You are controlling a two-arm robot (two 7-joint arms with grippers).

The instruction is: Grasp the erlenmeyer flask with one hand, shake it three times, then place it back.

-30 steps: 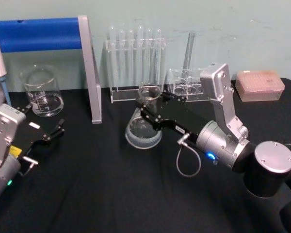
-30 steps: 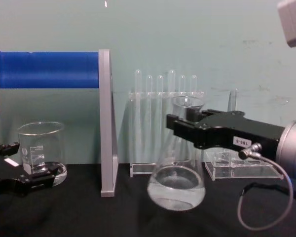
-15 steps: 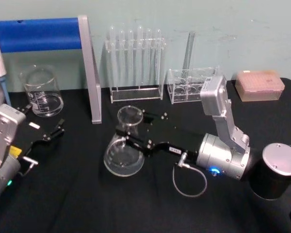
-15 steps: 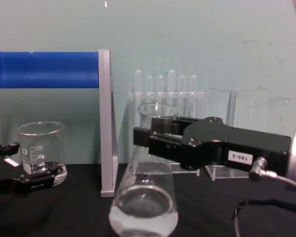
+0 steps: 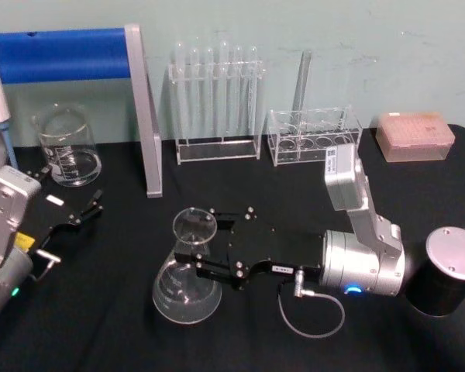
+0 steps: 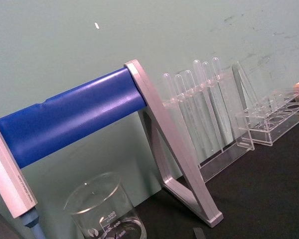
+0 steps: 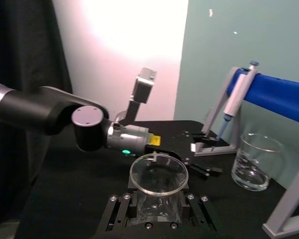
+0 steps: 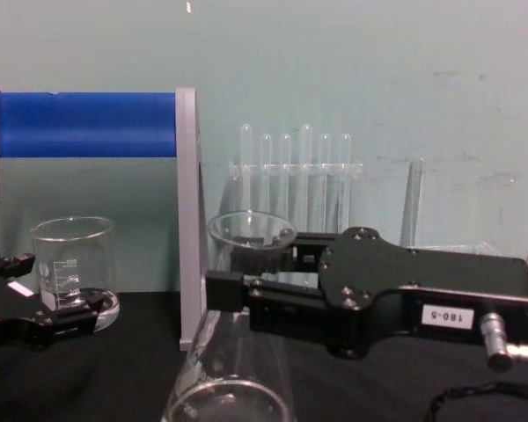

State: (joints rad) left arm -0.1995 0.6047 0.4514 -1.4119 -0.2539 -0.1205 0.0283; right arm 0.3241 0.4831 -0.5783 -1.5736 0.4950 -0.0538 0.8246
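Pale green wall [image 5: 387, 39] behind a black-covered bench [image 5: 108, 325].
The wall runs across the top of the head view, plain but for faint scuffs, and the dark cloth fills the lower part. In the right wrist view a black curtain [image 7: 20, 55] hangs at the left, beside a brightly lit pale panel [image 7: 134, 45] at top centre.

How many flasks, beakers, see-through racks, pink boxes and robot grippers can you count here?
erlenmeyer flask: 1
beaker: 1
see-through racks: 2
pink box: 1
grippers: 2 (right gripper shut on the flask's neck, in front of the racks; left gripper parked open beside the beaker)
Total: 7
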